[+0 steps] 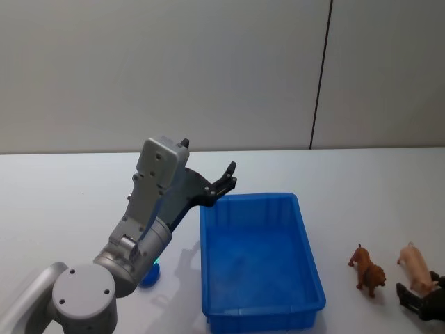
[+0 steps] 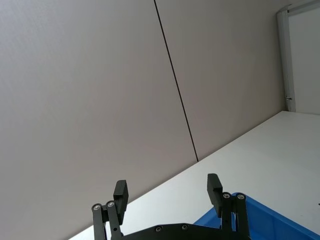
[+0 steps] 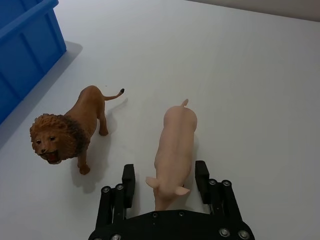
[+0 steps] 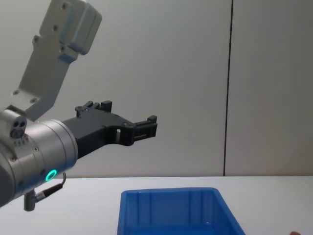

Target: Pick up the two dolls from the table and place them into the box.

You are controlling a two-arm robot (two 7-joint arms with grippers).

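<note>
Two dolls stand on the white table [image 1: 69, 202] right of the blue box [image 1: 254, 200]: a brown lion [image 1: 367, 270] and a flesh-pink pig [image 1: 416, 268]. My right gripper [image 1: 421, 303] is low at the near right, open, with one finger on each side of the pig's [image 3: 175, 145] head end and a small gap on both sides. The lion [image 3: 67, 132] stands beside it, between the pig and the box wall [image 3: 25, 45]. My left gripper [image 1: 207, 158] hangs open and holds nothing, raised above the box's far left corner. The box holds nothing.
The left arm's grey body [image 1: 149, 209] leans over the table left of the box. A grey wall with a dark seam [image 1: 320, 76] stands behind the table. Open white tabletop lies beyond the dolls and behind the box.
</note>
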